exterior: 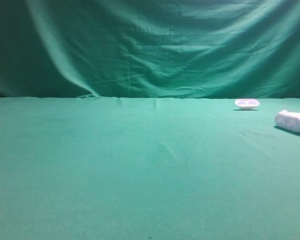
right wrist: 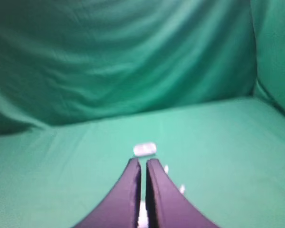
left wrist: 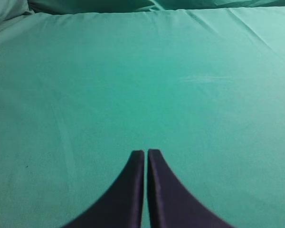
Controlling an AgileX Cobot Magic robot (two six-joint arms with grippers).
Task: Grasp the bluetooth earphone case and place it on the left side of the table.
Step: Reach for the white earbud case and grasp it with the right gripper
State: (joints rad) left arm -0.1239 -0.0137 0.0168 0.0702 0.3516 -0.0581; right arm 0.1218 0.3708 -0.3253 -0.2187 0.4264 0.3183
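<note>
Dark fingers of the left gripper (left wrist: 145, 153) lay nearest my wrist view, tips nearly together, empty, low over bare green table (left wrist: 133, 85). Right gripper (right wrist: 141, 162) likewise pressed together, holding nothing, aimed toward the backdrop (right wrist: 109, 57). I noted the bluetooth earphone case (exterior: 293, 121) resting at the table's far right edge, a shallow white dish (exterior: 247, 103) behind it.

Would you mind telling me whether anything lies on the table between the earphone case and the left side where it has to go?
Nothing visible does. The earphone case lies at the far right, and the green table stretches bare leftward; the small white dish sits behind it, off that path.
</note>
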